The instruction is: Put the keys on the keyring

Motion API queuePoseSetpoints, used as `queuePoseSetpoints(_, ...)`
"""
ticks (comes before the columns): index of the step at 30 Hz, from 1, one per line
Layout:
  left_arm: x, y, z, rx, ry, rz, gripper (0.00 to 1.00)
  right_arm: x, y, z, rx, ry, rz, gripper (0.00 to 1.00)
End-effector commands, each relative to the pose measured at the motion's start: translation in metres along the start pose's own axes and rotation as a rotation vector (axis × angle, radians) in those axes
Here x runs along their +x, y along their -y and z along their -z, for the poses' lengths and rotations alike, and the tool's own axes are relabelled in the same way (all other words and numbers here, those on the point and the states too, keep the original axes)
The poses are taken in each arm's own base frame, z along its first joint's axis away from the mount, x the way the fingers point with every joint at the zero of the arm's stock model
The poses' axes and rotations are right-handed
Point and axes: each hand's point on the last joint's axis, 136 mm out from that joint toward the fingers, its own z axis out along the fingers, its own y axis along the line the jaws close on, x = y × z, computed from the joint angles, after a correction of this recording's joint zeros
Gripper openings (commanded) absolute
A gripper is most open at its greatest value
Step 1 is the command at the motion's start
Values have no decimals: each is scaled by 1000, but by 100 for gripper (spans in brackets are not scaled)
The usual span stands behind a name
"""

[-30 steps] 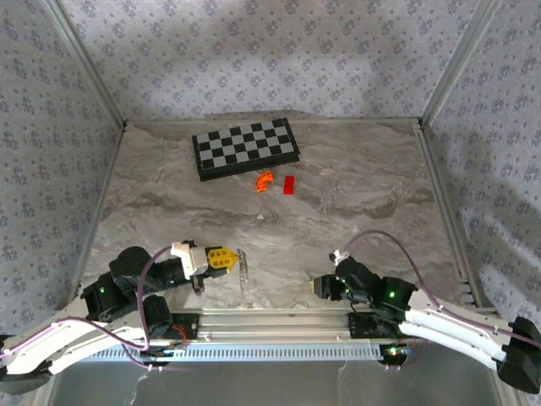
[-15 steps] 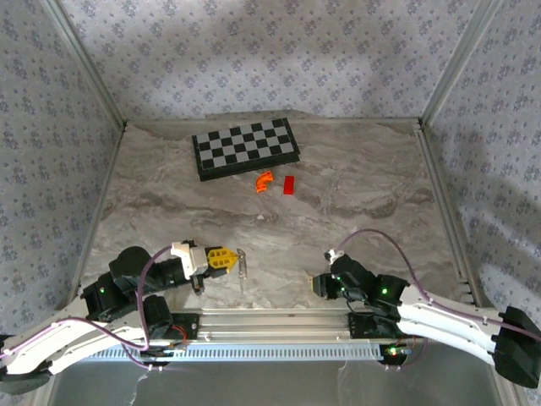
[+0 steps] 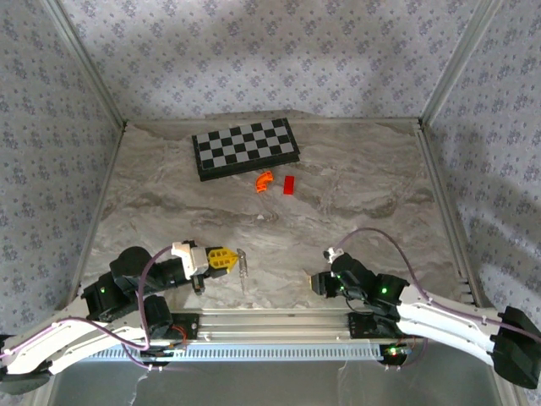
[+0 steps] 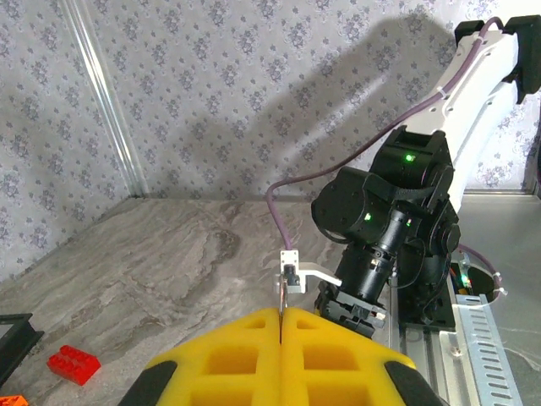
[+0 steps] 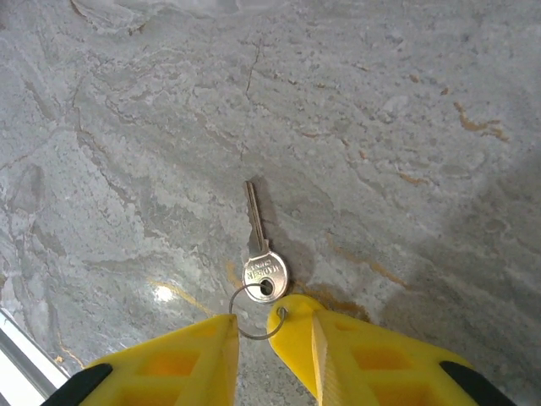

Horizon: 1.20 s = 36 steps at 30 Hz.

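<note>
Key [image 5: 258, 245] lies flat on table [image 5: 406, 101] with ring [image 5: 252, 337] through its head, right gripper [image 5: 255, 315] straddling ring, grip indeterminate; left gripper [image 4: 281, 315] clenched on silvery sliver [image 3: 243, 269], task seemingly unfinished.

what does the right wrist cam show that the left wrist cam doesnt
Right wrist: a small silver metal key lying flat, a thin wire ring through its head, the ring sitting between the open yellow fingers of the right pincer. Left wrist: the left pincer with yellow fingers pressed shut, the black-and-white right arm facing it, a small red plastic block, patterned wallpaper. Both: the grey marbled tabletop.
</note>
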Motion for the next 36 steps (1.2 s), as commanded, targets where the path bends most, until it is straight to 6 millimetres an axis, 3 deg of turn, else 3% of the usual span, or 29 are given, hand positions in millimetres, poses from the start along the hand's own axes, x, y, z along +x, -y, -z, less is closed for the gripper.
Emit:
queuePoseSetpoints(1,-21,2,4,11,81,-4,0,-9,-7,11,3,25,57,32)
queuePoseSetpoints(5,-22,2,4,11,84,-5,0,-14,-12,18,9,54,94,40)
queuePoseSetpoints(12,-23,2,5,11,85,-1,0,-10,-14,5,102,-30,152,53)
queuePoseSetpoints(26,-26,5,8,24,96,-2,0,-13,-14,10,302,-204,360,47)
queuePoseSetpoints(36,-27,6,8,31,97,1,0,-4,-21,-6,333,-284,419,43)
